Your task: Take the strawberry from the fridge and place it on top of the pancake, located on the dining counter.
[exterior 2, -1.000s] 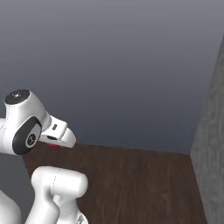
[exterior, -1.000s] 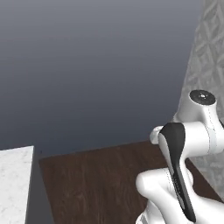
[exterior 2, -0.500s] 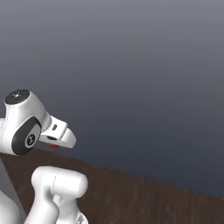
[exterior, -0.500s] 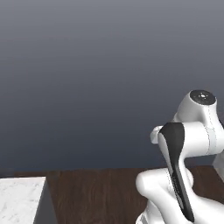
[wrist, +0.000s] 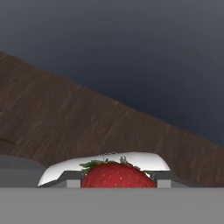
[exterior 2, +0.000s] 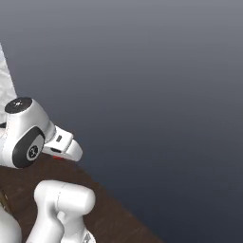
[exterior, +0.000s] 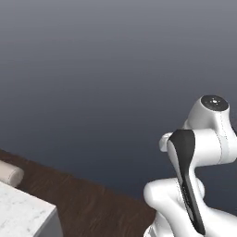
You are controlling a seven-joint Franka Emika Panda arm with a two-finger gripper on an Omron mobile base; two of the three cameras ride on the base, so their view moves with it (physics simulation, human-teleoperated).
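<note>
A plain dark grey-blue wall (exterior: pixel 92 69) spans the background in both base views and the hand view. Below it runs a dark brown wood-plank floor (wrist: pixel 65 118), seen as a slanting band in the hand view and as a strip at the bottom of both base views. At the lower left of the left base view sits the corner of the large white marble-look dining counter (exterior: pixel 21 215) with faint grey veining, and just beyond its far edge shows part of a round beige cushioned stool (exterior: pixel 10 173). The white robot arm with dark joints (exterior: pixel 194 157) stands folded in the lower right of that view. In the right base view its 2-finger gripper (exterior 2: pixel 59 156) points to the right above the floor, a red speck at its tip. The hand view shows the gripper clenched on the small bright red strawberry (wrist: pixel 118 175) with green leaves, held between the 2 fingers, above the wooden floor.
</note>
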